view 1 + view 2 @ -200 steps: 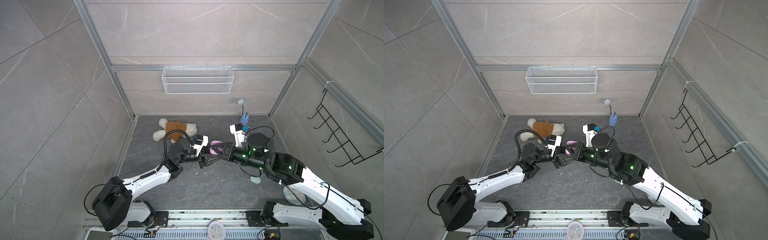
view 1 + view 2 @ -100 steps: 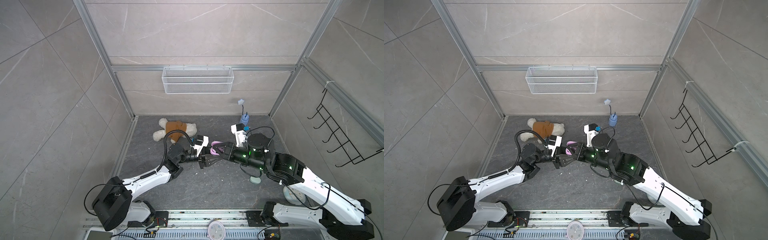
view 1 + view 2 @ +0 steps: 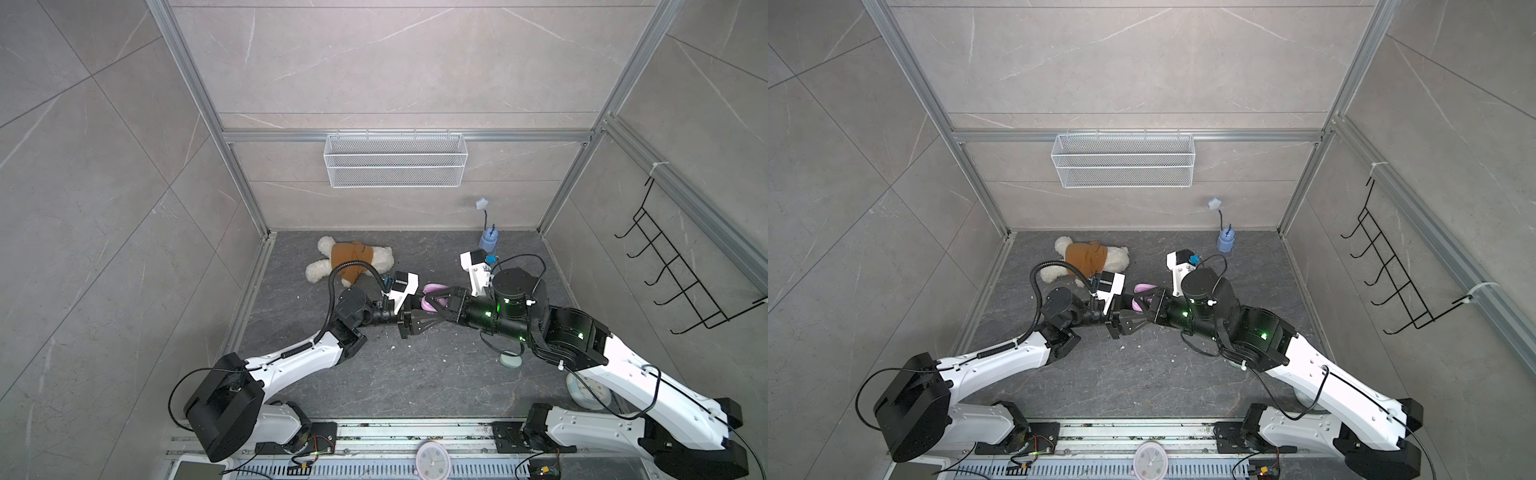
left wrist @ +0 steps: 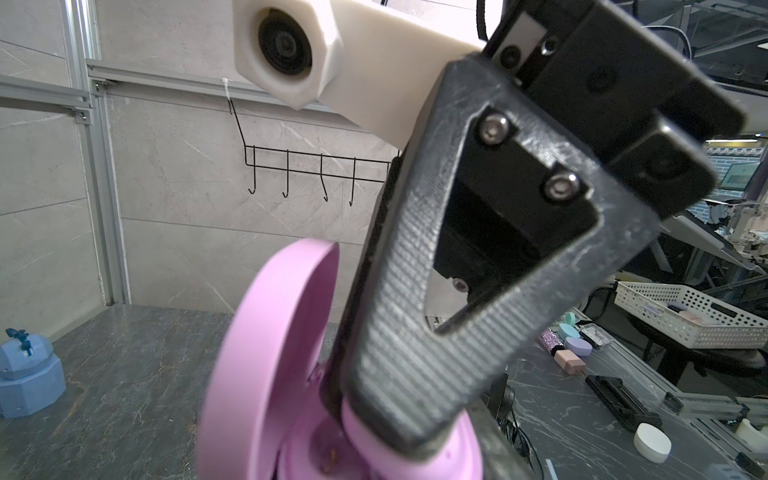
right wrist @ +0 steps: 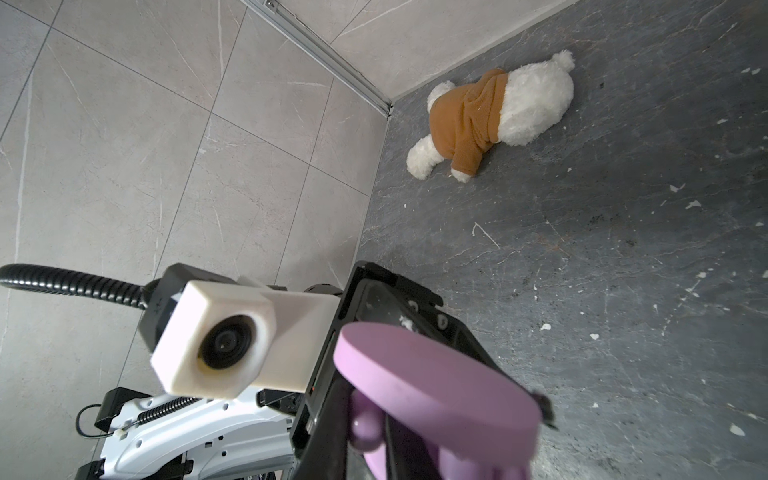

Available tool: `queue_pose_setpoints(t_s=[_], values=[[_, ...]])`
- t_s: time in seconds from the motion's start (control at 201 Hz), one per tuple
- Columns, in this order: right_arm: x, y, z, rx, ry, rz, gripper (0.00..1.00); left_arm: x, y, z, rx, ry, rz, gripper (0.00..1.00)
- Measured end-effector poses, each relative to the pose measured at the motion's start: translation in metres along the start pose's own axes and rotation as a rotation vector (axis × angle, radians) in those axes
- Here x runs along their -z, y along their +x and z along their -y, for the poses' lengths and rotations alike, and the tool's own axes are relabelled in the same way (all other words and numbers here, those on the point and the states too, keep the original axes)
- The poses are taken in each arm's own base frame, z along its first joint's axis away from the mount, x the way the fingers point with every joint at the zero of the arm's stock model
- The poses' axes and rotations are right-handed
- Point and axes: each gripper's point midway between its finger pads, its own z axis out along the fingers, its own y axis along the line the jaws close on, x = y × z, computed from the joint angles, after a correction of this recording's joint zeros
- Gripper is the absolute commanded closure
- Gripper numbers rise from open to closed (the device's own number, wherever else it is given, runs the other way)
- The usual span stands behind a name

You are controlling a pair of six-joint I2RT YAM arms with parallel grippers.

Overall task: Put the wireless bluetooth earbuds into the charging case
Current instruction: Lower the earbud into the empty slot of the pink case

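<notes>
Meeting over the floor [image 3: 415, 374] in both top views, your left gripper [image 3: 420, 311] and right gripper [image 3: 433, 300] stand tip to tip. The left is clamped on the lilac charging case [image 3: 427, 304], its lid [image 4: 270, 353] standing open. The right has its fingers [image 4: 415, 332] pinched on a lilac earbud [image 5: 365, 424] sitting in the case's base. A plush bear [image 3: 353, 262] lies behind, well apart.

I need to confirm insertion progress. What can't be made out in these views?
Sockets of the lilac charging case: left wrist view, blurred, covered by the right gripper.
Whether the lilac earbud is seated: right wrist view, lid and bottom edge hide it.
Both top views: case mostly behind right gripper, earbud too small.
</notes>
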Motion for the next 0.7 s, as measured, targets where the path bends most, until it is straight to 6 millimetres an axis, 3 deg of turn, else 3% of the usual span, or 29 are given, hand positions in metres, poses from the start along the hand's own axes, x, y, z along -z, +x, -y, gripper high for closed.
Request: queue_pose_setpoints(t_s=[0.702], values=[[0.013,0.000,0.004,0.005,0.037,-0.007,0.59,0.000,0.005,-0.002,0.020,-0.006,-0.017,0.68]])
